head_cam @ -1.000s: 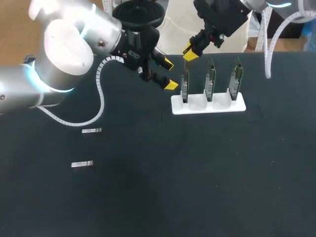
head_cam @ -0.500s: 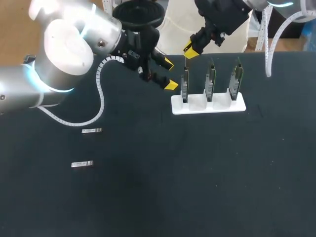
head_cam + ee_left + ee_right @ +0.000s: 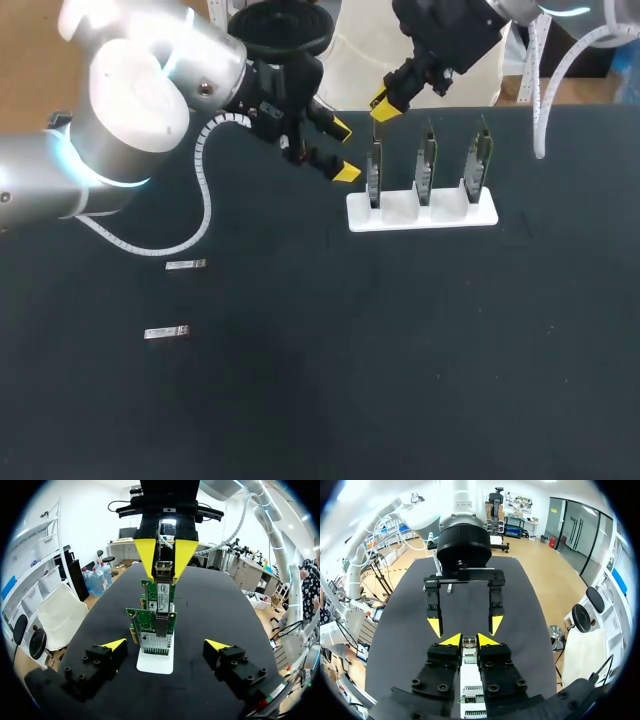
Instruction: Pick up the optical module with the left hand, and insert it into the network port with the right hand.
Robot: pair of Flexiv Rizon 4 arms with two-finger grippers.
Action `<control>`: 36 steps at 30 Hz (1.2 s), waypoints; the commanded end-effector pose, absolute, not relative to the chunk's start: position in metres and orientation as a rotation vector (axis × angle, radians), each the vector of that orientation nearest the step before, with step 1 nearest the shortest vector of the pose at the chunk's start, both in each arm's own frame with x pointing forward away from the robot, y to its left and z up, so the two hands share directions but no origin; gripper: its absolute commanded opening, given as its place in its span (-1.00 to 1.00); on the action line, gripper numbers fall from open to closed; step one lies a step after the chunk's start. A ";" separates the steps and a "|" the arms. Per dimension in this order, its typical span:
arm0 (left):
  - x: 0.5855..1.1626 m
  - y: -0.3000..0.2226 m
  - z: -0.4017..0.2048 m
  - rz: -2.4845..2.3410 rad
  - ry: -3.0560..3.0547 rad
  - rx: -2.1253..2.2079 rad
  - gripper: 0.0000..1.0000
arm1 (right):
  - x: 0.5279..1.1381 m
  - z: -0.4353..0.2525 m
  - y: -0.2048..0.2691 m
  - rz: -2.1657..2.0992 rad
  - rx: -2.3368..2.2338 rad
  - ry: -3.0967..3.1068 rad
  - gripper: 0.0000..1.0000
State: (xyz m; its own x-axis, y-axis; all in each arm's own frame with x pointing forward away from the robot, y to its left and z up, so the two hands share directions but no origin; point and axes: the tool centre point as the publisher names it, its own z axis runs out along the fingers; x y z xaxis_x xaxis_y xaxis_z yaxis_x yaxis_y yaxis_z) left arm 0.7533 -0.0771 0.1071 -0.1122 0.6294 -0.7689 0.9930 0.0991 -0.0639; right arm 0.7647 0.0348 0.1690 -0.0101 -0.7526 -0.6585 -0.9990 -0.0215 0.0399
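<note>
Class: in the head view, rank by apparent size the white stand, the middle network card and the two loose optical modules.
1. white stand, clearly largest.
2. middle network card.
3. Tied: farther loose optical module and nearer loose optical module look alike, so no ranking between them.

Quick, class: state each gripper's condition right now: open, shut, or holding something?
Left gripper: open, holding nothing.
Right gripper: shut on the optical module.
</note>
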 end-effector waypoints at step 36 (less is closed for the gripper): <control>0.753 -0.078 0.107 -0.814 1.811 1.588 1.00 | 0.765 0.166 0.032 0.756 -1.794 1.829 1.00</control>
State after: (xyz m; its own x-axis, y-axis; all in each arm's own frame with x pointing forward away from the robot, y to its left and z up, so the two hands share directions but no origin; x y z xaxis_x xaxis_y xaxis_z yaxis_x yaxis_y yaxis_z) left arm 0.7533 -0.0770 0.1071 -0.1123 0.6294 -0.7690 0.9930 0.0991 -0.0639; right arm 0.7652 0.0345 0.1646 -0.0394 -0.7477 -0.6629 -0.9983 0.0008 0.0584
